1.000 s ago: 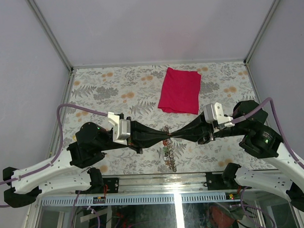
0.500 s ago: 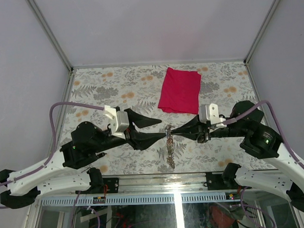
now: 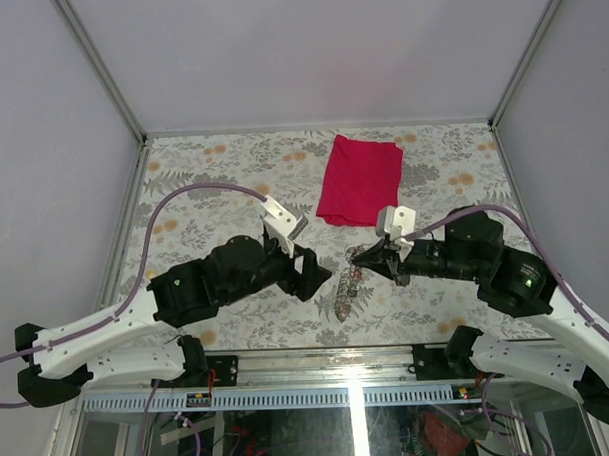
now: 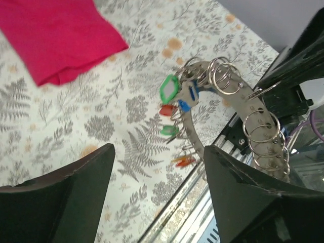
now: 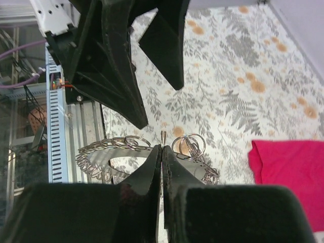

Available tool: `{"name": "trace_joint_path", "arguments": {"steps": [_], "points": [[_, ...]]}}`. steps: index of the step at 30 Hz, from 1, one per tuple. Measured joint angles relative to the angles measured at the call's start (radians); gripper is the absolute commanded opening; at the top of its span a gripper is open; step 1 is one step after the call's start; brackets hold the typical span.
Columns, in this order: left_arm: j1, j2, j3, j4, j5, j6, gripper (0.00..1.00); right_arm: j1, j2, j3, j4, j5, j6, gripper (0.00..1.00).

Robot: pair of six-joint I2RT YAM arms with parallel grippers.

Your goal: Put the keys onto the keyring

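- The flat grey metal keyring (image 4: 242, 96), judged stiff and slick, is pinched by one of its small wire rings in the closed right gripper (image 5: 162, 152) above the floral table (image 3: 203, 191).
- Tiny colour-headed keys (image 4: 170, 89) dangle lightly from it.
- The left gripper (image 4: 157, 148) is spread open alongside.

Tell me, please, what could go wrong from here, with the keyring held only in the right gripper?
1. The right gripper pinches the keyring by a small wire ring only. The ring may twist or slip out and fall on the table.
2. The keys hang loose on small rings and may swing, so the open left gripper, which is close by, could knock them or miss its grasp.
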Motion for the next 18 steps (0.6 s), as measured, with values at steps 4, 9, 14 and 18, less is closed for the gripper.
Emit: {"name": "trace_joint_path", "arguments": {"steps": [4, 9, 14, 18], "points": [[0.008, 0.012, -0.003, -0.064, -0.03, -0.082, 0.88, 0.0, 0.003, -0.029, -0.034, 0.056, 0.045, 0.0], [0.02, 0.069, -0.004, -0.099, -0.029, -0.173, 1.0, 0.0, 0.02, -0.055, -0.071, 0.111, 0.089, 0.0], [0.024, 0.172, -0.004, -0.157, -0.061, -0.286, 1.0, 0.0, 0.011, -0.114, -0.072, 0.143, 0.113, 0.0], [0.07, 0.195, -0.013, -0.182, -0.083, -0.347, 1.0, 0.0, -0.016, -0.163, -0.076, 0.171, 0.125, 0.0]]}}
